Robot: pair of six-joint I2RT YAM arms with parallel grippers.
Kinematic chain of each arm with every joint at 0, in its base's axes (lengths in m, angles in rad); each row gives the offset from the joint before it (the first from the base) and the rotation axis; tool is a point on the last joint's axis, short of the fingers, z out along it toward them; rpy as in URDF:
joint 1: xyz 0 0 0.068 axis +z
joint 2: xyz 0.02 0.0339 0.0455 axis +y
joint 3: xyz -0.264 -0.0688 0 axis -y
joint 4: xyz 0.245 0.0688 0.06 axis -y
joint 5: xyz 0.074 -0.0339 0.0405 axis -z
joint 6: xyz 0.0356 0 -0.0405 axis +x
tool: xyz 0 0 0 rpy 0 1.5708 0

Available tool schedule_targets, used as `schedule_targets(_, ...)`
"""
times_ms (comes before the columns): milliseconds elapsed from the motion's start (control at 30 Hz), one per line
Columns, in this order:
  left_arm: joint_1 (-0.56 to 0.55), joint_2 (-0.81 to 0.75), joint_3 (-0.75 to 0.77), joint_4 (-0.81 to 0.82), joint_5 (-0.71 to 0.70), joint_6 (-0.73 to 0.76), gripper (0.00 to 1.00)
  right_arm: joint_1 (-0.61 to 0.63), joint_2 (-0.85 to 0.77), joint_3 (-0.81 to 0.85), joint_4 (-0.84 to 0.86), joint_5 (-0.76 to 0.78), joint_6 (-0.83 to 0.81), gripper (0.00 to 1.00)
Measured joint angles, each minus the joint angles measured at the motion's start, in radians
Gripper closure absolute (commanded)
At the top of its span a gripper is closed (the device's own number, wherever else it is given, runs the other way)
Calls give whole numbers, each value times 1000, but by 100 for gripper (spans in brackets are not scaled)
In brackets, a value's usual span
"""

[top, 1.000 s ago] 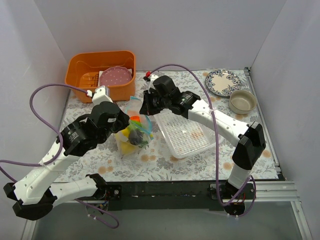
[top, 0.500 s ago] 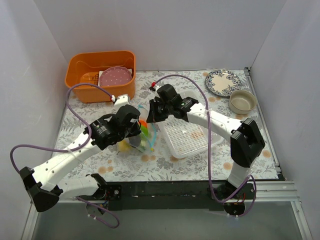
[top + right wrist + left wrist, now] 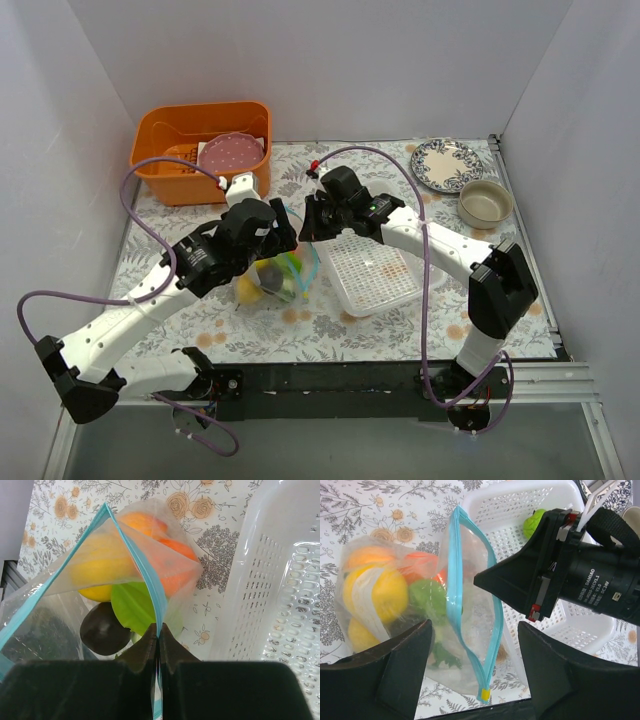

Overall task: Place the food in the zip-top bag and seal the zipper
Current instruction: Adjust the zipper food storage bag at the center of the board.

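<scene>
While in right gripper, zipper edge-up, lengthwise beside basket.

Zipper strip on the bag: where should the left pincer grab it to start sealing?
Probably the end with the yellow tab, from above, one finger each side. There the two teal lips meet and stand edge-on; the right pincer holds one lip farther along.

Lab cell: plain white wall panels

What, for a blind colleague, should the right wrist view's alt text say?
The right gripper, jaws shut, pinches the teal zipper of a clear zip-top bag holding yellow, orange, green and dark food. A white mesh basket lies alongside.
</scene>
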Motion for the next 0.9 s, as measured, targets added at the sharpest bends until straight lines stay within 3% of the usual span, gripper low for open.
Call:
schedule_targets(367, 0, 122, 25, -14, -70, 40, 38, 0, -51, -7, 2, 15, 0, 89)
schedule_targets(467, 0, 130, 25, -26, -88, 46, 49, 0, -58, -7, 3, 16, 0, 89)
schedule_targets(533, 0, 129, 25, -28, -97, 52, 61, 0, -61, -7, 5, 16, 0, 89)
schedule_targets(667, 0, 132, 25, -29, -110, 60, 96, 0, -62, -7, 4, 17, 0, 89)
schedule_targets(700, 0, 134, 25, -29, -113, 56, 100, 0, -62, -7, 4, 18, 0, 89)
schedule_targets(900, 0, 165, 34, -33, -104, 66, 100, 0, -71, -15, 2, 52, 0, 89)
